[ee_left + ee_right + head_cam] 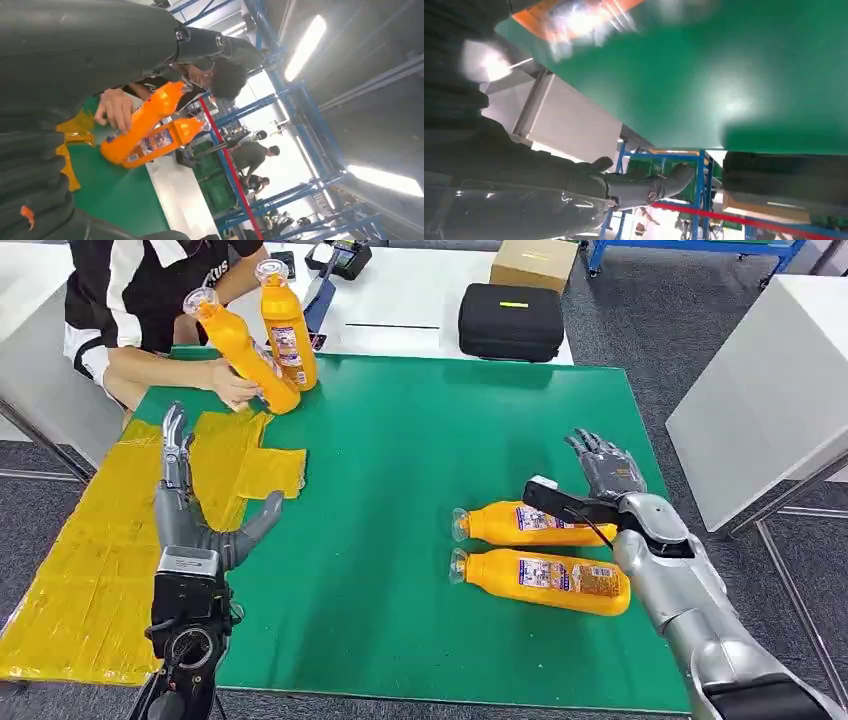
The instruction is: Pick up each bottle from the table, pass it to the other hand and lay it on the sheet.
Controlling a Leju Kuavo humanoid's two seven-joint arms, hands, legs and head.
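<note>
I see the green bench (420, 490), the yellow sheet (90, 550) under my released left hand (185, 505), two orange bottles (545, 570) lying just beside my released right hand (605, 465). A person's hand (232, 385) grips one of two more bottles (265, 340) beyond my left hand; labels unreadable.

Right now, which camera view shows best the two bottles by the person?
The head view: both bottles show, caps up. The left wrist view shows them close, partly behind the person's hand.

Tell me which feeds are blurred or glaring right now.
Right wrist view: the bottle is smeared by blur, and glare spots sit on the green mat. Left wrist view: ceiling lights blow out. Head view: sharp, evenly lit.
</note>
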